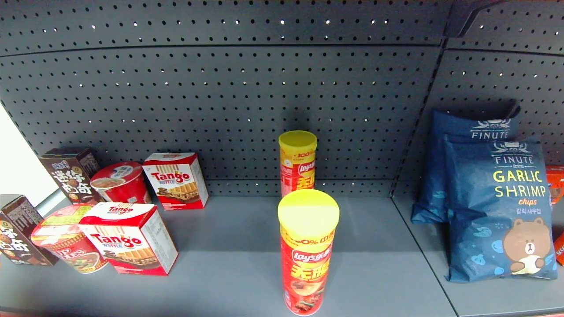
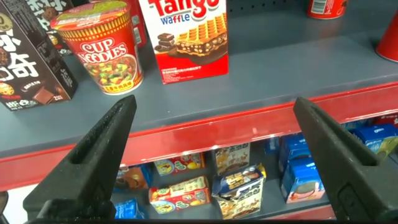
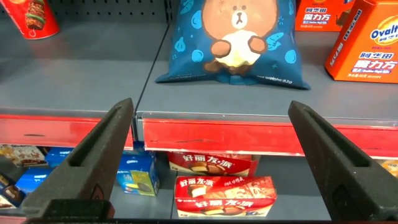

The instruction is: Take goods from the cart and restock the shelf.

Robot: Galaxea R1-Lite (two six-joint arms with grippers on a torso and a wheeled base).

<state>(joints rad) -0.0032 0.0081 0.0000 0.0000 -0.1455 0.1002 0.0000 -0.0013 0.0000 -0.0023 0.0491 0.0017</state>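
Goods first: two tall red cardboard crisp tubes w/ yellow plastic lids stand upright in the centre of the head view. The front tube (image 1: 306,259) is near the shelf's front edge. The rear tube (image 1: 297,165) is right behind it, by the perforated back panel (image 1: 220,101). Both sit on the grey metal shelf (image 1: 229,246).

Lower left of the frame: two red-and-white waffle boxes (image 1: 130,240), two red cup-noodle tubs (image 1: 68,244) and two dark brown chocolate boxes (image 1: 17,231), packed close in a front row and a back row. Right side: two dark blue crisp bags w/ a bear print (image 1: 498,211), one leaning behind the other. Orange boxes (image 1: 554,180) sit at the far right edge.

Progress, as a guess: the shelf is partly stocked. Wide bare strips of grey deck lie btwn the waffle boxes and the tubes, and btwn the tubes and the blue bags, so there's room for more. Nothing is in hand, so the next item has yet to be fetched from the cart.

Tools: the left gripper (image 2: 214,109) is spread wide, black fingers well apart, nothing btwn them and touching nothing. It hangs in front of the red price rail (image 2: 205,134), facing the front cup-noodle tub and waffle box. The right gripper (image 3: 211,109) is likewise spread wide and empty, in front of the rail below the front blue bag. Through both gaps a lower shelf w/ more boxed snacks (image 3: 221,186) shows.
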